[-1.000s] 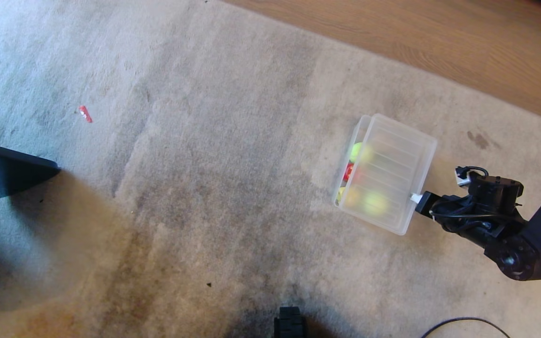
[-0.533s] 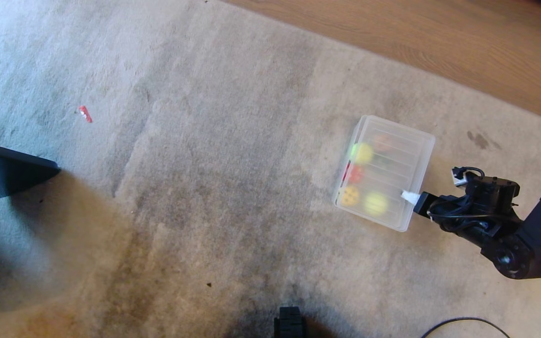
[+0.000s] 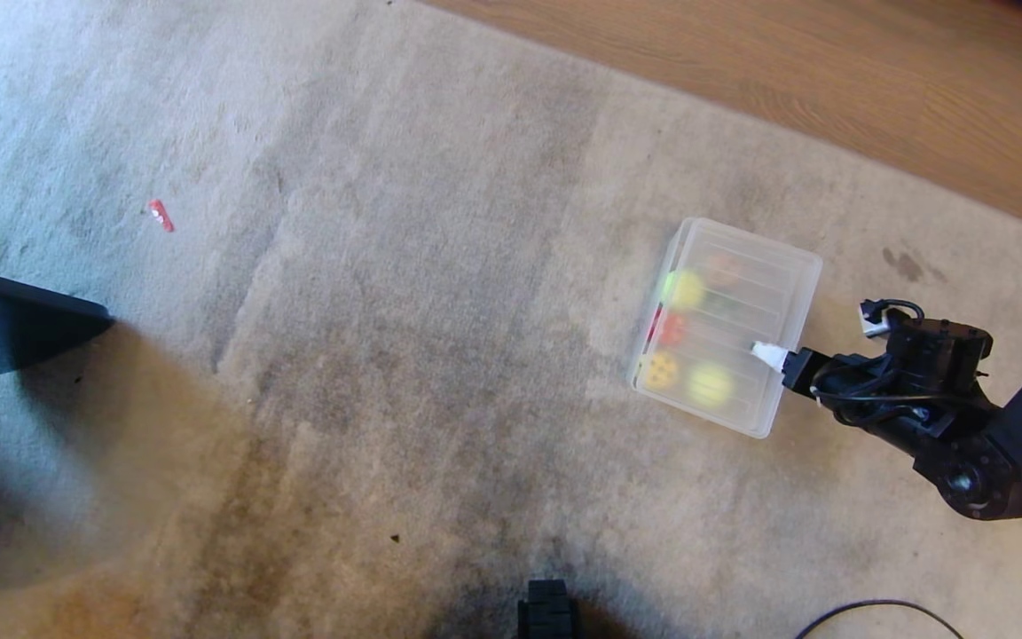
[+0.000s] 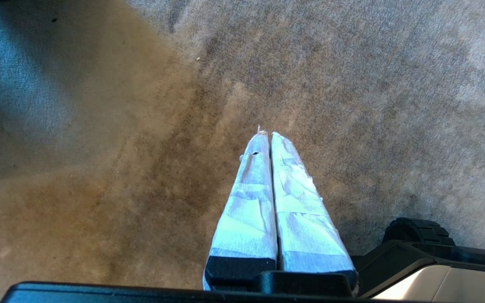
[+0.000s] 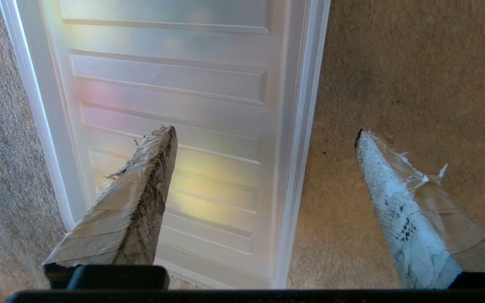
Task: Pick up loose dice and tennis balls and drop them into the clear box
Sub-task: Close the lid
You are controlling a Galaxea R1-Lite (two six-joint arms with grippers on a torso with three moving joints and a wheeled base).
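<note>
Looks like the collecting part is basically wrapped up. The clear box (image 3: 727, 327) sits on the carpet (image 3: 387, 355) with its ridged lid (image 5: 175, 105) on top, and through the frosted plastic you can make out two tennis balls (image 3: 711, 385) plus some dice: a yellow die (image 3: 660, 371) beside the nearer ball, a red one (image 3: 672, 328) between the two balls, and maybe another reddish blur further in. Can't pick out a green or a tan one through the lid. I don't see anything loose on the carpet around the box, just a tiny red scrap (image 3: 161, 215) well away from it.

My guess is the step in hand is letting go of the lid, so the next move is just backing the arm off without snagging the lid's edge.

Right gripper (image 3: 770, 354) is at the box's right edge, arm reaching in roughly level. It's released, fingers spread wide: one over the lid, the other (image 5: 394, 189) over carpet beside the box, nothing held.

Left gripper (image 4: 270, 139) is parked well away from the box, pointing down at bare carpet, clenched with nothing in it.
</note>
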